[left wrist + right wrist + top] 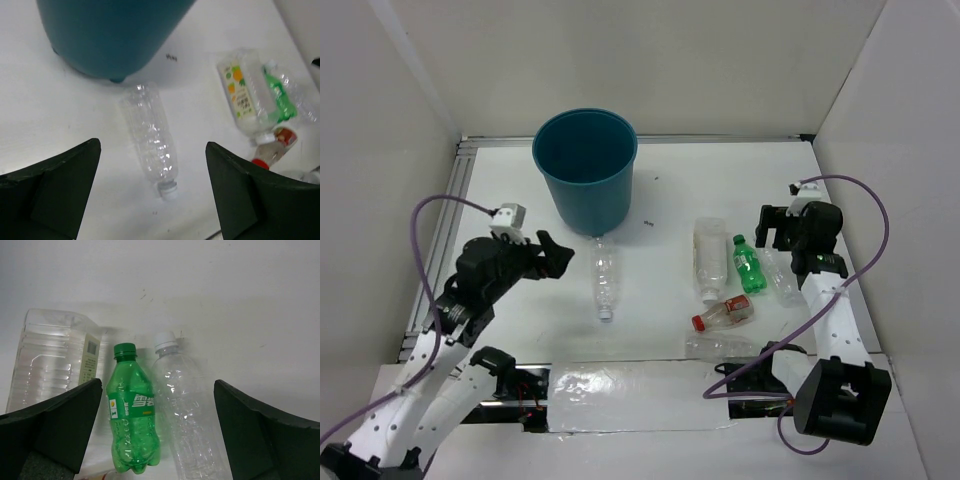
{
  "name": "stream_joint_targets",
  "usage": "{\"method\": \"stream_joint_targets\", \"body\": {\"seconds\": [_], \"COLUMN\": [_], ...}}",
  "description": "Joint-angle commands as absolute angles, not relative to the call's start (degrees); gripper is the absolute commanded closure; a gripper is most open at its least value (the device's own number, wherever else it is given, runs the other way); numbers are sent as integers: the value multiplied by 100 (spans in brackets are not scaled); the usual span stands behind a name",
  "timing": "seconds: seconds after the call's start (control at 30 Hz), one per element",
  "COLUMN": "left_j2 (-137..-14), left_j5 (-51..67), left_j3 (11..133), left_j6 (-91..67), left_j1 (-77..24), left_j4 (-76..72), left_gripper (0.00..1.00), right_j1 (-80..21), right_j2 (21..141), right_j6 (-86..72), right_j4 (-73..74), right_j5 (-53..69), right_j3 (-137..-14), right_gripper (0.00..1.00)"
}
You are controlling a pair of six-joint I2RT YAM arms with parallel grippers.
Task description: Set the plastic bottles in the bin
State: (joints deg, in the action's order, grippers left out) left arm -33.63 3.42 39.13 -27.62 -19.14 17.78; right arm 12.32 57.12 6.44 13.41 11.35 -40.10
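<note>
Nothing is done yet, as far as can be seen: the bin [585, 170] stands upright at the far side of the table [660, 205], nothing shows inside it, and six bottles lie on the table. The lone clear bottle [605, 280] lies just beside the bin's base, cap toward the arms. The left gripper [553, 254] hangs near it on its left, fingers spread wide and holding nothing, and the wrist view frames the bottle between them. The other five are grouped to the right: the wide bottle [710, 258], the green bottle [748, 266] just beside it, a second clear bottle [783, 280] right of the green one, the red-capped bottle [723, 314] nearer the arms, and a third clear bottle [722, 348] nearest the bases. The right gripper [775, 232] hovers just beyond the green and second clear bottles, fingers also wide and empty. By my judgement every bottle is left to move, and the lone clear one looks first in hand
</note>
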Motion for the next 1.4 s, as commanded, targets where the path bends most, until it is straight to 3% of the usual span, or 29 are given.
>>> {"method": "stream_joint_targets", "body": {"seconds": [0.0, 0.17, 0.2, 0.23, 0.3, 0.33, 0.37, 0.4, 0.5, 0.53, 0.57, 0.6, 0.77, 0.97, 1.03, 1.07, 1.2, 1.27, 1.37], "left_j2": [-3840, -4543, -4761, -4877, -5149, -5498, -5685, -5869, -6721, -6967, -7205, -7668, -8735, -9237, -9360, -9413, -9010, -8468, -7859], "left_j5": [441, -131, -245, -525, -859, -1201, -1378, -1623, -2389, -2478, -2600, -2602, -3426, -3420, -3366, -3366, -3366, -3236, -2832], "left_j3": [4078, 4192, 4253, 4254, 4394, 4455, 4613, 4701, 5043, 5158, 5264, 5439, 5766, 5388, 5326, 5326, 5326, 5387, 5746], "left_j6": [-2637, -2769, -2821, -2882, -2979, -3049, -3050, -3163, -3479, -3480, -3559, -3620, -4033, -4157, -4157, -4157, -3868, -3535, -2902], "left_j1": [-2372, -3022, -3224, -3330, -3689, -3804, -3919, -4155, -4368, -4368, -4368, -4429, -4570, -4570, -4570, -4649, -5078, -5342, -5852], "left_j4": [1934, 1934, 1934, 1934, 1872, 1872, 1872, 1872, 1802, 1854, 1854, 1854, 2248, 1741, 1583, 1582, 1372, 1301, 1082], "left_gripper": [1, 1, 1, 1, 3, 6, 10, 27, 31, 23, 1, 0, 0, 0, 5, 22, 58, 68, 80], "right_j1": [1318, 1433, 1494, 1494, 1494, 1494, 1546, 1547, 1547, 1547, 1547, 1547, 1547, 1547, 1547, 1547, 1547, 1547, 1495], "right_j2": [5695, 5494, 5432, 5432, 5370, 5370, 5370, 5457, 5607, 5668, 5669, 5669, 5669, 5721, 5722, 5791, 5923, 6055, 6345], "right_j6": [623, 1404, 1545, 1738, 1740, 1645, 1644, 1644, 1644, 1644, 1644, 1644, 1644, 1644, 1644, 1644, 1644, 1644, 1521], "right_j4": [1406, 1695, 1862, 1915, 1916, 1916, 1916, 1916, 2083, 2083, 2083, 2083, 2083, 1969, 1969, 1969, 1969, 1969, 2021], "right_j5": [1336, 1897, 2125, 2501, 2698, 2698, 2698, 2698, 2759, 2760, 2760, 2760, 2813, 2813, 2873, 2874, 3163, 3348, 3463], "right_j3": [-4157, -4157, -4157, -4157, -4157, -4157, -4157, -4218, -4289, -4289, -4289, -4289, -4289, -4289, -4289, -4341, -4465, -4622, -4772], "right_gripper": [0, 0, 7, 23, 78, 93, 88, 77, 29, 25, 23, 20, 18, 18, 18, 18, 27, 34, 34]}}
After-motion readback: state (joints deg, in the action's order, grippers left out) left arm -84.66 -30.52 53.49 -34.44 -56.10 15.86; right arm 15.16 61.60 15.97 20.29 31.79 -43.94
